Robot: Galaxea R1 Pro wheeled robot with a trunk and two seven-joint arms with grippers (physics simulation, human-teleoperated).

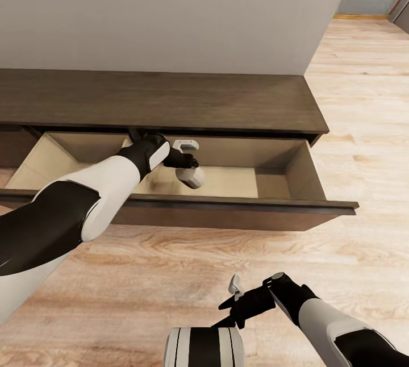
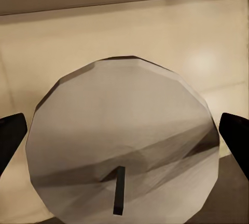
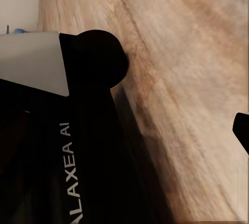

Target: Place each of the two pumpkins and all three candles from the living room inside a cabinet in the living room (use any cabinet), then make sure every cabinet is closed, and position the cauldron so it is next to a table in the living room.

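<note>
The left end effector holds a candle over the open drawer near its front panel (beige floor beneath). Stowing step: lower, release, withdraw. The right end effector hangs empty, fingers apart.

The head camera looked steeply down over the open drawer; the left wrist camera sat close inside that drawer; the right faced the floor.
</note>
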